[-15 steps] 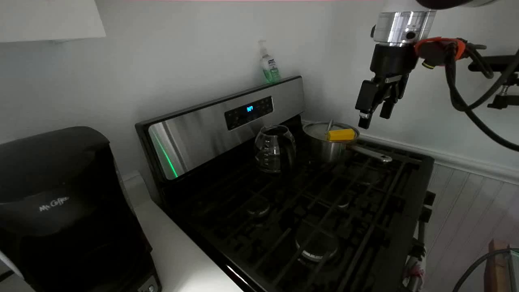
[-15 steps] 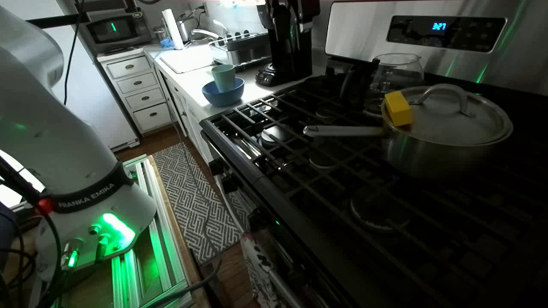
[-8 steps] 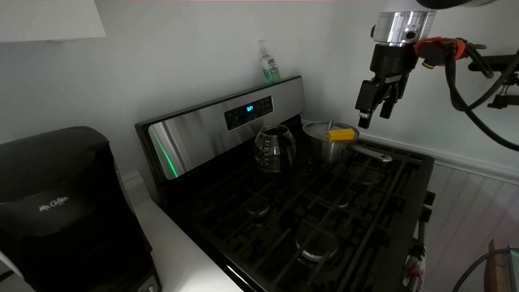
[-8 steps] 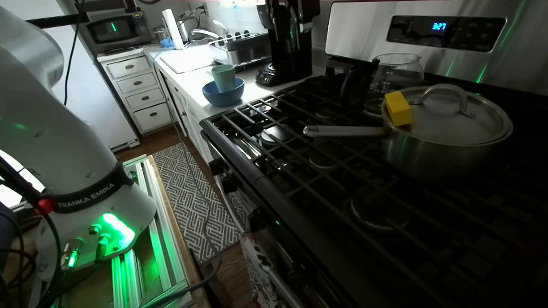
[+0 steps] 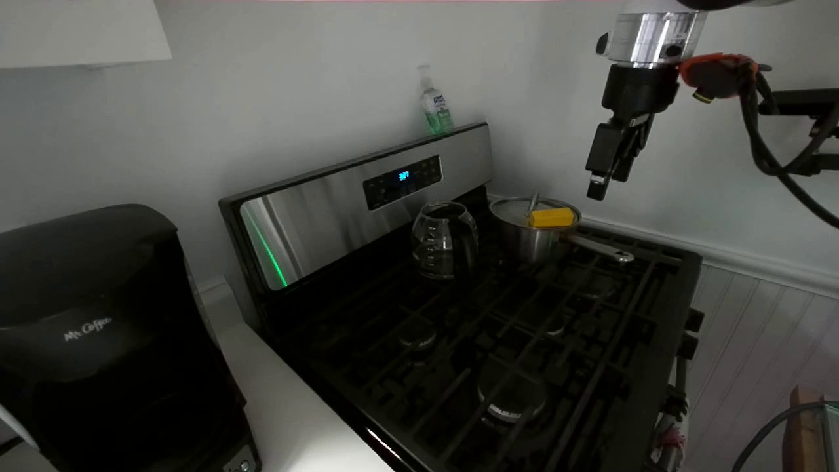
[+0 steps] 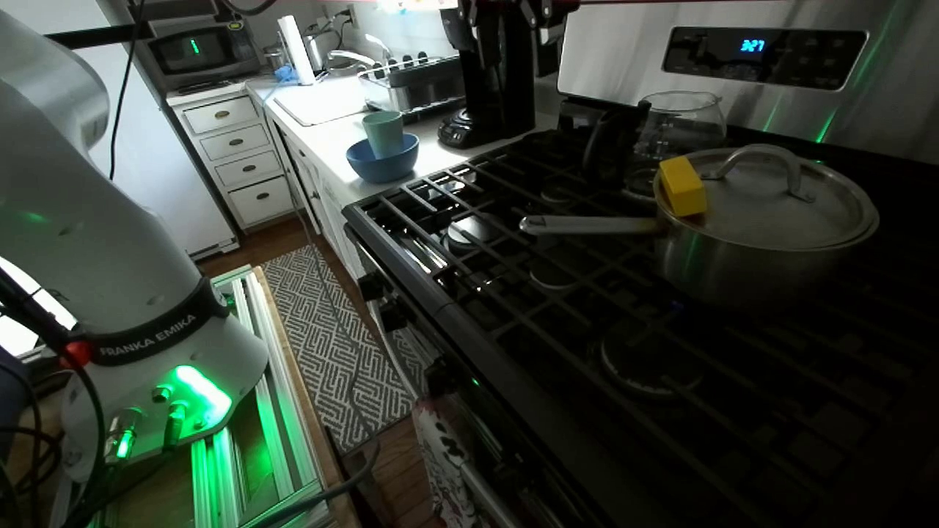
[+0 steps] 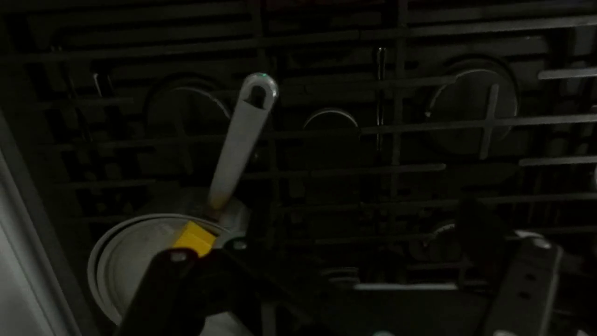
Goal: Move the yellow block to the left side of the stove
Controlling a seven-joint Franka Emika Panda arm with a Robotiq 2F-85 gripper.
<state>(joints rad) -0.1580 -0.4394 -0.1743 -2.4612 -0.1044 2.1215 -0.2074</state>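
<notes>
The small yellow block (image 5: 551, 217) rests on the lid of the steel pot (image 5: 532, 244), at the edge near the pot's handle. It also shows in an exterior view (image 6: 682, 186) and in the wrist view (image 7: 193, 240), where my left finger hides its lower part. The pot stands on the stove (image 5: 498, 341), a black gas range with dark grates. My gripper (image 5: 608, 186) is open and empty, above and to the right of the block in that exterior view. In the wrist view the gripper's (image 7: 364, 226) fingers are wide apart, with dark grates between them.
A glass carafe (image 5: 432, 242) stands beside the pot, by the back panel. The pot's long handle (image 6: 587, 225) sticks out over the grates. A black coffee maker (image 5: 98, 341) is on the counter. A blue bowl (image 6: 400, 161) with a cup (image 6: 383, 130) is near the stove's far edge.
My gripper has turned about its axis and shifted slightly, a little upward. It stays open. The yellow block and pot have not moved.
</notes>
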